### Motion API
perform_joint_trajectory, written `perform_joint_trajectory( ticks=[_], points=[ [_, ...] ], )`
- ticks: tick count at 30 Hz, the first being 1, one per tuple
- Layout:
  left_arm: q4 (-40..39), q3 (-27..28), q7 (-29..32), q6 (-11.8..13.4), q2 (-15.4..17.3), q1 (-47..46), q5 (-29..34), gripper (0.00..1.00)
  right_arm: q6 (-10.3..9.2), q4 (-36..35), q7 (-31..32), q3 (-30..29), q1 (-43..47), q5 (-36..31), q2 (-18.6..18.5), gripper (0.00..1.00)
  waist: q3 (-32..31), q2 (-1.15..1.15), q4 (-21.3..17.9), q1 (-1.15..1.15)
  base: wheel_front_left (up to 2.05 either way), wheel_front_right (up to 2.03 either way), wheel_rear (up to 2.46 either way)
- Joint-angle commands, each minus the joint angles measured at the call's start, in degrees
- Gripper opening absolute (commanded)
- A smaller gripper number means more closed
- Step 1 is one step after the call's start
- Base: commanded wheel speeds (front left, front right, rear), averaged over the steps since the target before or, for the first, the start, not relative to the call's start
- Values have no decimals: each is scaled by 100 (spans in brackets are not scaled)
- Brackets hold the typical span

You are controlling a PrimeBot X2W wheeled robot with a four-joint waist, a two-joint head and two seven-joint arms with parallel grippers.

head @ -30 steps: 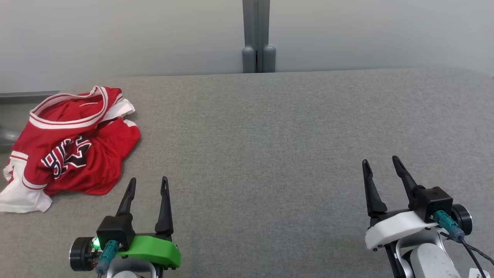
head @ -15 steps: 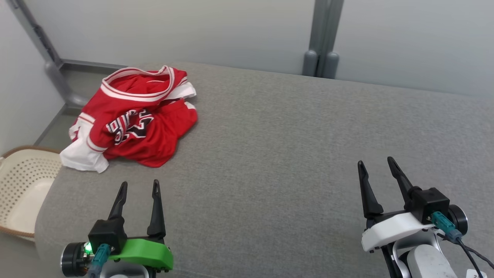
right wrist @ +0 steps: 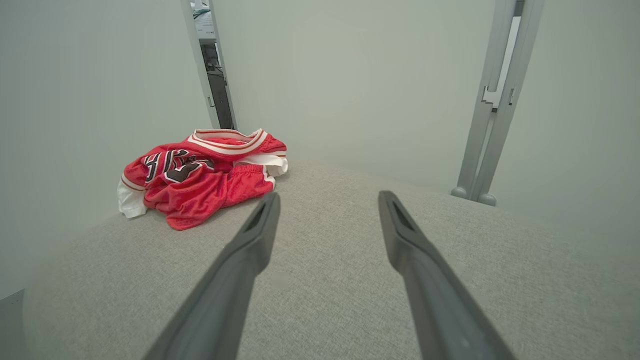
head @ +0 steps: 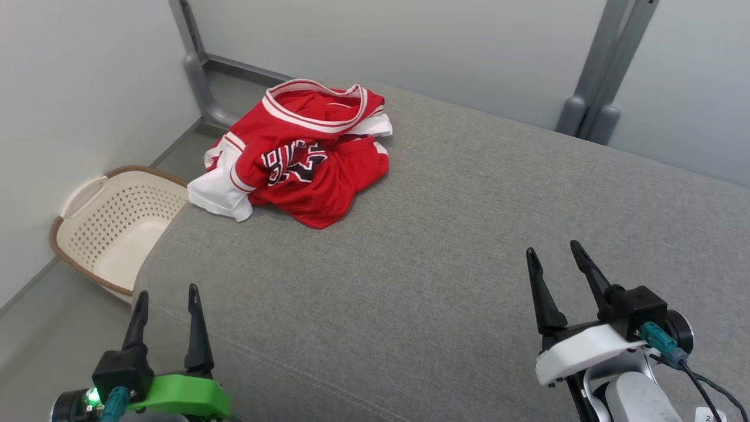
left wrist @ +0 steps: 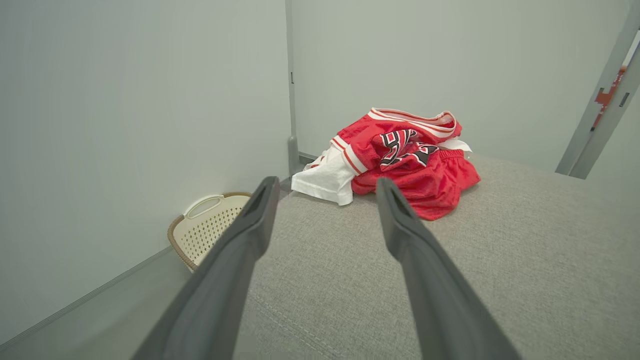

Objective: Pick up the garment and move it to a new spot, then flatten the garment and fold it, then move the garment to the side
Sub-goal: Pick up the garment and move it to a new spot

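The crumpled red mesh jersey with white-striped trim (head: 304, 170) lies at the far left corner of the grey fabric-covered worktop (head: 445, 246), well apart from both of my jaws. One white sleeve edge hangs toward the left rim. Across its chest run black letters edged in white, but the cloth is so creased that I cannot read a whole word or number. The left wrist view (left wrist: 400, 160) and the right wrist view (right wrist: 200, 182) show the same broken lettering. My left jaws are spread and hold nothing. Their long dark fingers (head: 196, 328) rise from a green cover (head: 181, 395) over the near left corner of the worktop, beside a small lit green lamp (head: 92, 397). My right jaws are spread too and empty. Their fingers (head: 542, 299) stand over the near right part of the worktop, above a white cover (head: 580, 351) with a teal cable plug (head: 656, 343). A white tag (head: 712, 417) at the bottom edge carries digits cut off too short to read. On the floor to the left, just beside the worktop's edge, sits a cream perforated plastic basket with a brown rim (head: 129, 211). Grey metal posts stand against the pale walls, one behind the jersey (head: 196, 76) and a pair at the back right (head: 597, 88). The stretch of worktop between my jaws and the jersey is plain grey fabric.
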Motion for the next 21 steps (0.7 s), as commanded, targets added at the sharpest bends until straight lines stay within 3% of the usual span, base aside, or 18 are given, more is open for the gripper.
perform_joint_trajectory(
  ticks=[1, 14, 21],
  points=[
    [-71, 63, -2, 42, 14, 85, -18, 100, 3, 31, -18, 39, -102, -26, -28, 100, 86, 0, 157, 0, 0, 0, 0],
    [-279, 304, -2, 90, -28, 184, -134, 100, 3, 156, -18, 167, -314, -54, -27, 100, 230, 0, 218, 0, 0, 0, 0],
    [392, 168, -3, -68, -26, -527, -488, 100, 3, 67, -18, -75, -169, -142, -27, 100, 362, 0, 182, 0, 0, 0, 0]
  ],
)
